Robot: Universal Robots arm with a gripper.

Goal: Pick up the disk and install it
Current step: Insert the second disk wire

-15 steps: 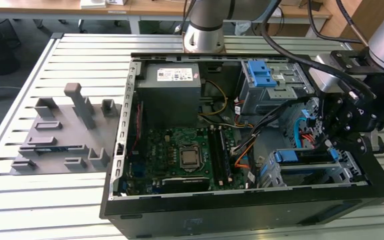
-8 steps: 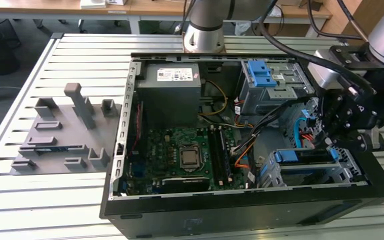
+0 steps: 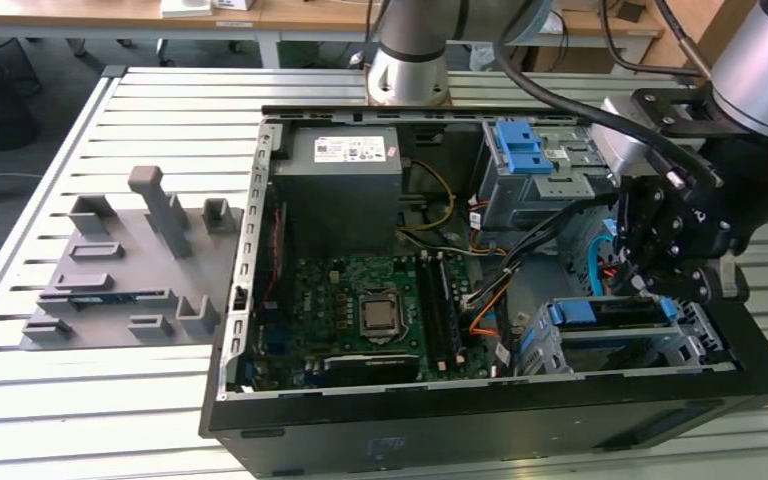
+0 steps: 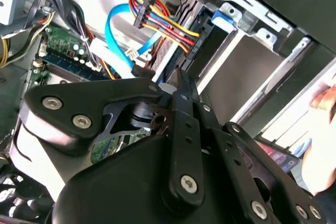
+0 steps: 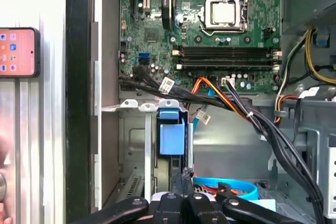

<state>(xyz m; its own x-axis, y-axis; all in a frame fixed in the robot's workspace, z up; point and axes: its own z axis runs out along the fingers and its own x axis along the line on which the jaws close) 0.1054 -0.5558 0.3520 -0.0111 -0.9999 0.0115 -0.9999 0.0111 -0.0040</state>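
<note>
The disk (image 3: 608, 313) stands on edge in the lower drive cage (image 3: 684, 345) at the front corner of the open computer case, on the exterior view's right. Its blue plastic rail end (image 5: 171, 136) shows in the cage slot in the first wrist view. My black gripper (image 3: 651, 288) hangs right above that slot. Its fingers lie together at the disk's upper edge in both wrist views (image 5: 184, 178) (image 4: 180, 80). Nothing shows between them, and I cannot tell if they touch the disk.
A grey power-supply box (image 3: 344, 170) and an upper cage with a blue latch (image 3: 531, 150) fill the case's back. Motherboard (image 3: 371, 310) lies in the middle. Orange, red and blue cables (image 4: 157, 19) run beside the cage. A grey fixture (image 3: 131, 260) sits on the table. A hand (image 4: 321, 145) is near a phone (image 5: 18, 52) outside the case.
</note>
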